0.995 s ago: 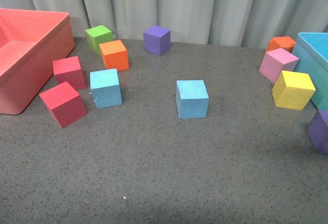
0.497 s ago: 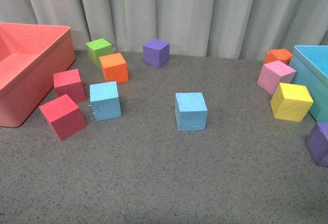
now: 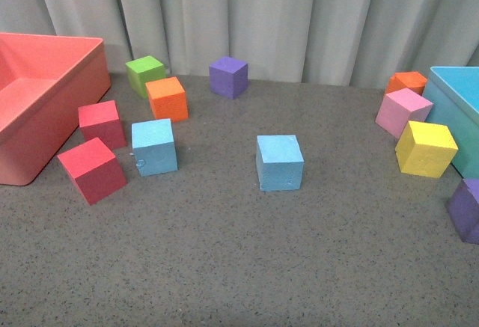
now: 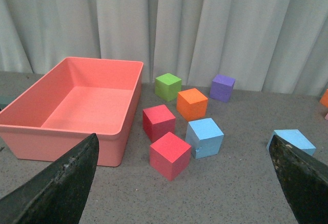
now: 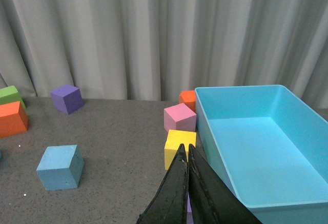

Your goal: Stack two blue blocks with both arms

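Observation:
Two blue blocks lie apart on the grey table. The notched one (image 3: pixel 154 146) sits left among red cubes, and the other (image 3: pixel 280 162) is alone near the middle. Neither arm shows in the front view. In the left wrist view my left gripper (image 4: pixel 183 137) is open wide and held back from the table. The notched blue block (image 4: pixel 205 137) lies ahead between its fingers, and the other blue block (image 4: pixel 292 139) is by one fingertip. My right gripper (image 5: pixel 184 147) is shut on nothing, pointing at a yellow cube (image 5: pixel 178 144). The middle blue block (image 5: pixel 60 167) lies off to its side.
A salmon bin (image 3: pixel 52 80) stands at the left and a teal bin (image 3: pixel 456 87) at the right. Two red cubes (image 3: pixel 93 170), orange (image 3: pixel 166 98), green (image 3: pixel 145 74) and purple (image 3: pixel 228 76) cubes ring the left block. Pink (image 3: pixel 403 111), yellow (image 3: pixel 425 147) and purple (image 3: pixel 468 211) cubes sit right.
The front view has tilted slightly, so everything sits a little lower in the picture than earlier. No block has moved relative to the others.

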